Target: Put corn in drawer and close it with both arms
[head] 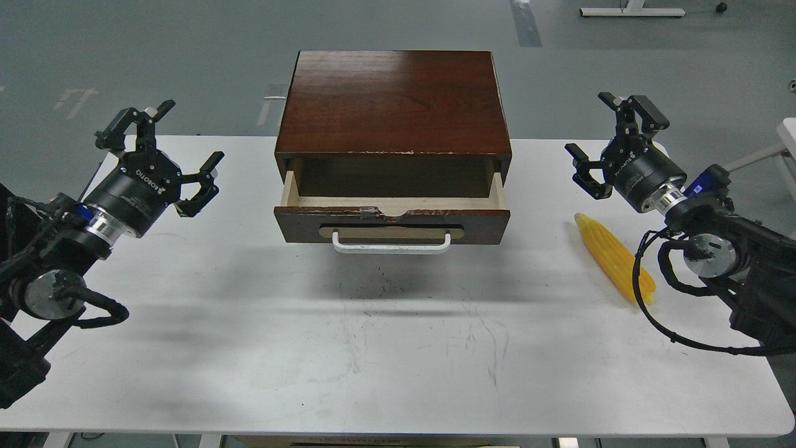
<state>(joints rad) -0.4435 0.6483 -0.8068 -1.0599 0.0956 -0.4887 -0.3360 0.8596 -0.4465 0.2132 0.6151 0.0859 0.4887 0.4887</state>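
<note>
The corn [612,256] lies on the white table [385,348] at the right, tapered tip pointing up-left, its lower end partly behind a black cable. The drawer [392,223] of the dark wooden cabinet [394,102] is pulled partly out, showing pale wood inside and a white bar handle [390,244]. My right gripper [615,143] hangs open above and just behind the corn, holding nothing. My left gripper [166,149] is open at the table's left side, well clear of the drawer, with nothing between its fingers.
The cabinet stands at the table's back centre. The table's front edge runs along the bottom of the view. A loop of black cable [659,311] from the right arm lies over the table near the corn. Grey floor lies behind.
</note>
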